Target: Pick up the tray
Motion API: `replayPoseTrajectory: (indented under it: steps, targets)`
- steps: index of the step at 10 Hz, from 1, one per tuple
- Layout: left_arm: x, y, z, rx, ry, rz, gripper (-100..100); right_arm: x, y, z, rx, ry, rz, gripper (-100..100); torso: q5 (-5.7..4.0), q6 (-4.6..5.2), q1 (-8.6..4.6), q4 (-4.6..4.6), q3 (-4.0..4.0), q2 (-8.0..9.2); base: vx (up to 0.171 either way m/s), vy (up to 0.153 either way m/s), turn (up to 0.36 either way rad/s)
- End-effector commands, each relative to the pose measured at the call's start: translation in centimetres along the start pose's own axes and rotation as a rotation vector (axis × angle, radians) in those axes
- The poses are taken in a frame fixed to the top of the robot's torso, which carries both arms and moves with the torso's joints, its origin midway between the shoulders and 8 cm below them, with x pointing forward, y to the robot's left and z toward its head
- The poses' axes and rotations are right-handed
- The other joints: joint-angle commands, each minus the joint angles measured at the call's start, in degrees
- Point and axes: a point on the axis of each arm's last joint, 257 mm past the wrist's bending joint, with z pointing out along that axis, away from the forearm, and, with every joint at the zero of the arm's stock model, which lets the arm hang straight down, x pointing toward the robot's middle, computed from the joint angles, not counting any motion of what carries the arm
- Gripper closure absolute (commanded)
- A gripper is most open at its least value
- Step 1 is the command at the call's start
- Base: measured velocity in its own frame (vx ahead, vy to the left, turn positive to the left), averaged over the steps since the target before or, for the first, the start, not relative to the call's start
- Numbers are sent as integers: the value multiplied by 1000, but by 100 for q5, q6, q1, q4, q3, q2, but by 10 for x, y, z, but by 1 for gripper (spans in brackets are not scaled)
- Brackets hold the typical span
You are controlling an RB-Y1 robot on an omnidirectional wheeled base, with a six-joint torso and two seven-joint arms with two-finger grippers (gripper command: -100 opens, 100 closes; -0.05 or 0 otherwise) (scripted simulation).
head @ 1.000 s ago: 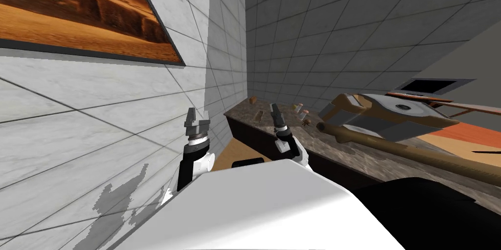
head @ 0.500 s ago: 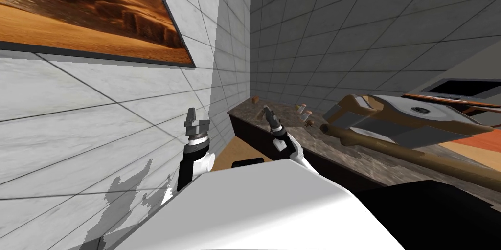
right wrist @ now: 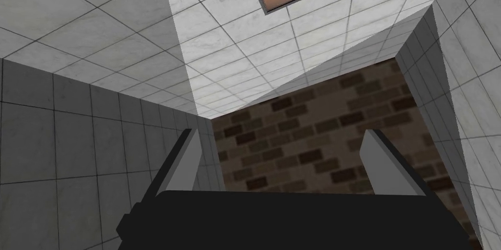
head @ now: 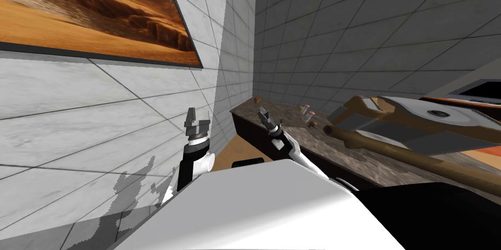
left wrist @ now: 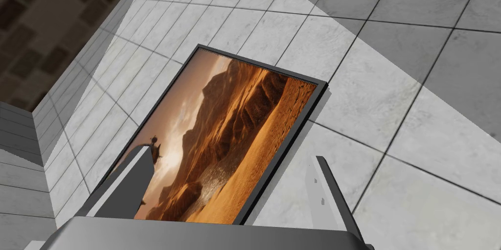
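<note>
A large brown and grey object point(head: 406, 127) with a round disc on top lies on the stone-patterned counter point(head: 337, 151) to my right, with a long brown bar point(head: 391, 151) under it. I cannot tell whether it is the tray. My right gripper point(head: 264, 113) is open and empty, raised in front of the counter's far end; its two fingers point(right wrist: 183, 161) stand wide apart in the right wrist view. My left gripper point(head: 198, 116) is open too, held upright close to the tiled wall, well left of the counter.
Small jars point(head: 306, 110), a small brown item point(head: 257, 99) and a tiny dark thing point(head: 311, 125) stand on the counter's far part. A white tiled wall point(head: 98, 115) with a framed desert picture point(head: 88, 17) runs close along my left. An orange flat surface point(head: 489, 150) shows at the right edge.
My head view has swung, sliding the counter and the big object rightward. My right arm has stretched forward, and its gripper now leans further toward the counter's far end. The left arm has not moved.
</note>
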Motion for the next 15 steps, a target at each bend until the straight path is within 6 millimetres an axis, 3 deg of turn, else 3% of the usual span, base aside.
replayPoseTrajectory:
  steps: [1, 2, 3, 4, 5, 8, 11, 15]
  targets:
    - [0, 0, 0, 0, 0, 0, 0, 18, 0, -2, -34, 58, -33, -100, 0, 0, 0, 0, 0, 0, -53, -12, 126]
    - [0, 0, 0, 0, 0, 0, 0, 18, 0, -3, -35, 59, -46, -100, 0, -3, -2, 0, 0, 1, -44, -17, 76]
    - [0, 0, 0, 0, 0, 0, 0, 35, 0, -7, -66, 112, -70, -100, -1, 0, -4, 0, 0, 0, -46, -11, 152]
    - [0, 0, 0, 0, 0, 0, 0, 36, -1, -8, -65, 114, -87, -100, -1, -3, -3, -1, -1, -1, -39, -6, 74]
    - [0, 0, 0, 0, 0, 0, 0, 52, -5, -16, -92, 172, -115, -100, -1, 1, -1, -1, -1, -2, -44, -5, 101]
    - [0, 0, 0, 0, 0, 0, 0, 69, -10, -26, -123, 234, -184, -100, 0, -2, 1, -2, -5, -8, -28, -3, 105]
    - [0, 0, 0, 0, 0, 0, 0, 95, -24, -50, -182, 355, -274, -100, -1, 2, -2, -3, -6, -11, -21, -5, 111]
    - [0, 0, 0, 0, 0, 0, 0, 115, -47, -84, -242, 491, -403, -100, -1, 3, -3, -4, -9, -16, -6, -5, 93]
